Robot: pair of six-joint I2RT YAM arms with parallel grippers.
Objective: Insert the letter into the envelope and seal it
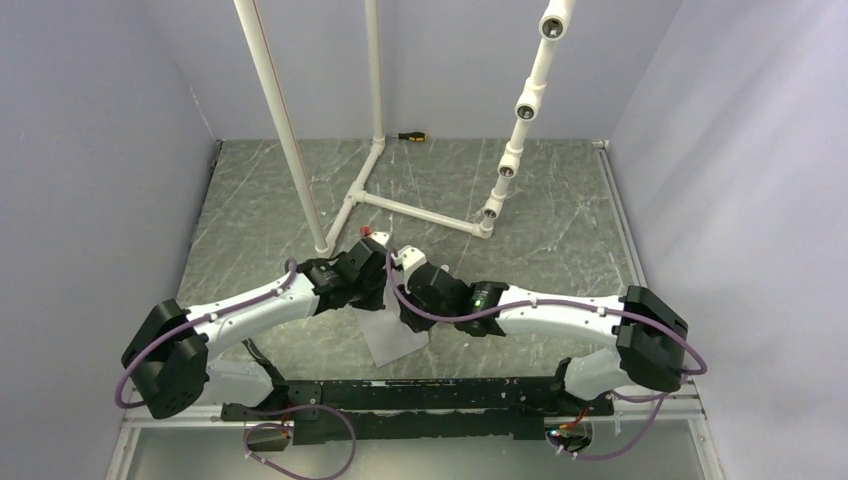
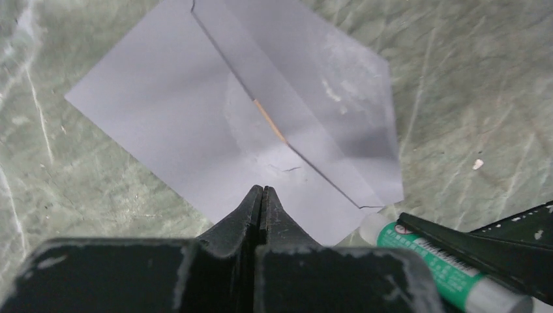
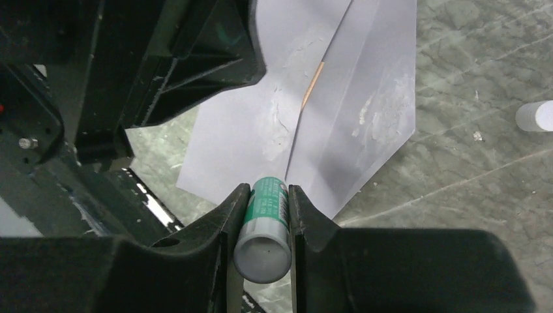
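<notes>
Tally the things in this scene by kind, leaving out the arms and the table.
envelope: 1
letter, only a tan sliver showing: 1
glue stick: 1
small white cylinder: 1
screwdriver: 1
pipe frame: 1
Total: 6

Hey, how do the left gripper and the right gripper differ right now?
The left gripper is shut with nothing between its fingers; the right gripper is shut on a green-labelled glue stick. The left gripper's tips sit over the grey envelope; the right gripper's are at its edge. Both are black and close to the envelope.
</notes>
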